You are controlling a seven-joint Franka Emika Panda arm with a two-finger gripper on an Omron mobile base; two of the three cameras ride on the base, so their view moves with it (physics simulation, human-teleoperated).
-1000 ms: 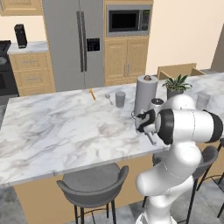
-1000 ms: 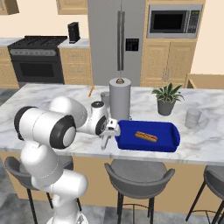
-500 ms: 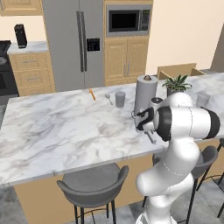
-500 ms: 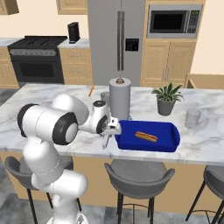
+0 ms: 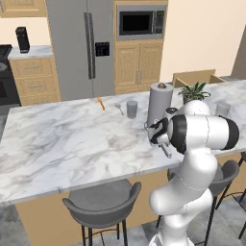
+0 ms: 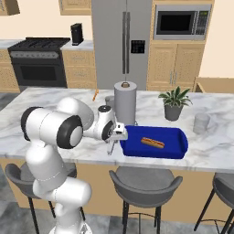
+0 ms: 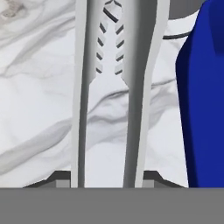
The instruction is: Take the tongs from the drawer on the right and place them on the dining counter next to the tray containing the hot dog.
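One hand (image 6: 111, 147) grips tongs (image 7: 114, 92) beside tray (image 6: 155, 146); hot dog (image 6: 152, 143) from right base.

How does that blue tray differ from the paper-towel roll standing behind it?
The tray is bright blue, flat and wide with a raised rim; the paper-towel roll is grey, tall and narrow. The tray lies low and holds a hot dog, while the roll stands upright and holds nothing. The tray sits nearer the counter's front edge, the roll farther back. Both rest on the marble dining counter.

Two rear base views, close hand view
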